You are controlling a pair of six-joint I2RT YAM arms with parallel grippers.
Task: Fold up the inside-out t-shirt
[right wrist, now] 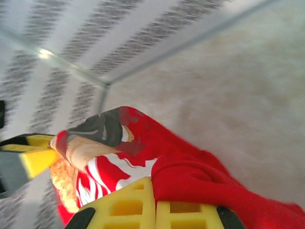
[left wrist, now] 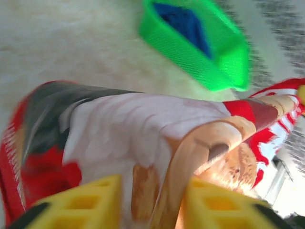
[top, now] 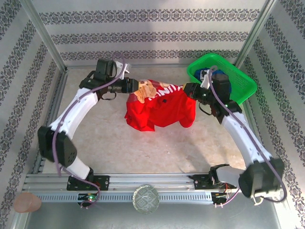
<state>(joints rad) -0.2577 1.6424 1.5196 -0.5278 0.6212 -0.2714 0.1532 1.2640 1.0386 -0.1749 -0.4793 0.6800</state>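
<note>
From the near edge, the pale speckled tabletop (top: 143, 148) runs up to one bright red short-sleeved cloth t-shirt (top: 159, 109), which is strung out in the middle of the table. Its long axis runs left to right, its top edge pulled between the two arms, and the white print lies along that edge. The loose body sags toward the near side; from above I can't quite tell whether the lowest fold touches the table.

The left gripper (top: 136, 87) is opening at the shirt's left end. In its wrist view the yellow fingers (left wrist: 90, 202) stand a little apart with a thick bunch of printed cloth loose between them. The right gripper (top: 187, 89) grips the right end. Its yellow fingers (right wrist: 126, 207) are almost touching, with red cloth clamped at their tips.

Beyond the right gripper, at the far right corner, sits one green plastic mesh basket (top: 240, 81), with one dark blue garment (top: 223, 78) inside it.
</note>
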